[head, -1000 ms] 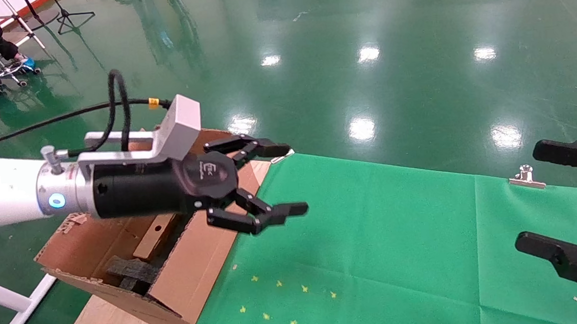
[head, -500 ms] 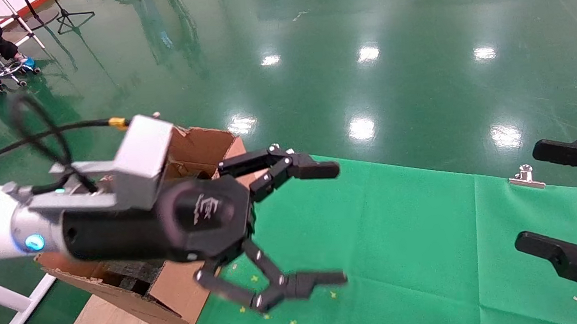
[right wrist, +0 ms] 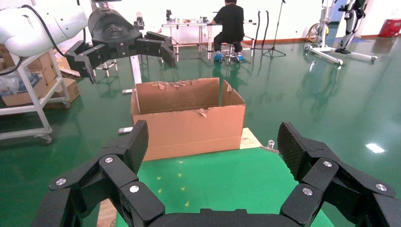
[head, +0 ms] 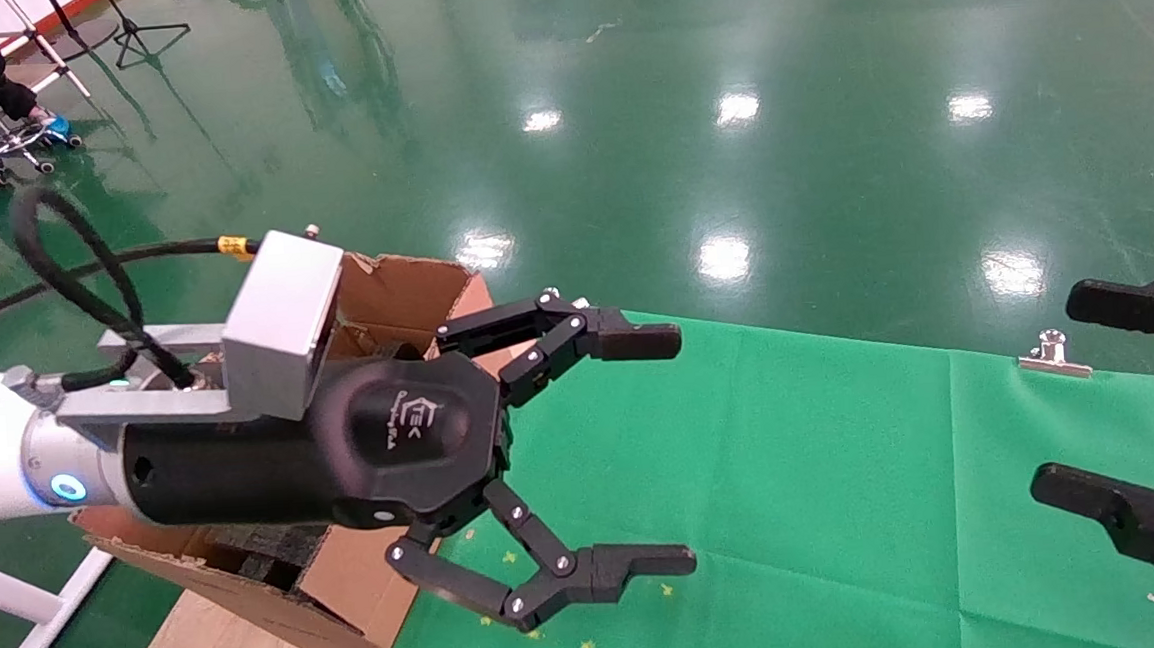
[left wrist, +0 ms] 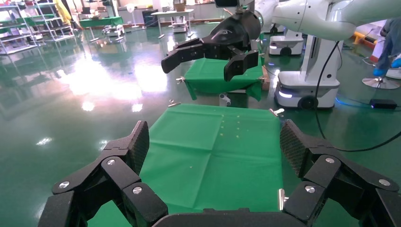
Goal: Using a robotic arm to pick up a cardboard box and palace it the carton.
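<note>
At the near left corner of the bench, the carton [head: 352, 578] is sitting with ragged flaps open, a strip of black foam [head: 270, 548] showing inside. I am not seeing the cardboard box [head: 405, 294] for certain anywhere; my own wrist is covering most of the carton's inside, so I cannot tell whether the box is lying in there. Just above the carton's right wall, over the green cloth [head: 796, 471], I am holding my left gripper [head: 645, 450] spread wide and empty, nothing between the fingers. Toward the right edge of the bench, my right gripper [head: 1123, 401] is hanging idle, its fingers parted and empty too. At the far edge, a metal clip [head: 1052, 355] is pinning the cloth down. I am judging the risk as this: swinging low, my lower finger could be catching the carton's torn flap and dragging or tipping the carton on the bench.
</note>
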You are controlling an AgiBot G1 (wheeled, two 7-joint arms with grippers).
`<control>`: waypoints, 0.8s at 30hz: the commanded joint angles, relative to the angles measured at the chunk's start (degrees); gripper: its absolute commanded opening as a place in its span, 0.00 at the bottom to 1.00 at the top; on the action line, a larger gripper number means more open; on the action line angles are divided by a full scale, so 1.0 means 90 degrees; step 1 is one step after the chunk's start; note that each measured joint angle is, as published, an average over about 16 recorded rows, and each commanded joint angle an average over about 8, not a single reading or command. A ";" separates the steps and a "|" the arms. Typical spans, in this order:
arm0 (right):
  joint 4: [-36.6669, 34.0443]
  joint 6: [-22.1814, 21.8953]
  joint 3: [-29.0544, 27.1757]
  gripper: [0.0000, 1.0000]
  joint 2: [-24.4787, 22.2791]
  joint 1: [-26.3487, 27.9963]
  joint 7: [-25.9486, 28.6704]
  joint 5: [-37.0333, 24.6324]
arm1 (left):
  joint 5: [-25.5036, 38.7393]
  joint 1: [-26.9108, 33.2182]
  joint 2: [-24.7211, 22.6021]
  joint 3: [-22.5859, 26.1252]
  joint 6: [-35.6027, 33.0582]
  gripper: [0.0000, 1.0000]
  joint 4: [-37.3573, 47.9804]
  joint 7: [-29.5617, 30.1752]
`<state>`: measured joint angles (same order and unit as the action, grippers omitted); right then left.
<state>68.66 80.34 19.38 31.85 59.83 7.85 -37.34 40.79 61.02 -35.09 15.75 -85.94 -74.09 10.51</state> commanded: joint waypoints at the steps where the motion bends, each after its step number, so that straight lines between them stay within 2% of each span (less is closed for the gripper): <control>1: 0.0000 0.0000 0.0000 1.00 0.0000 0.0000 0.0000 0.0000 | 0.0025 0.0012 0.0000 0.0006 0.0007 1.00 0.0012 0.0006; 24: 0.0000 0.0000 0.0000 1.00 0.0000 0.0000 0.0000 0.0000 | 0.0119 0.0058 0.0009 0.0028 0.0029 1.00 0.0059 0.0029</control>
<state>68.66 80.34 19.38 31.85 59.83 7.85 -37.34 41.85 61.54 -35.01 16.00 -85.68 -73.57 10.78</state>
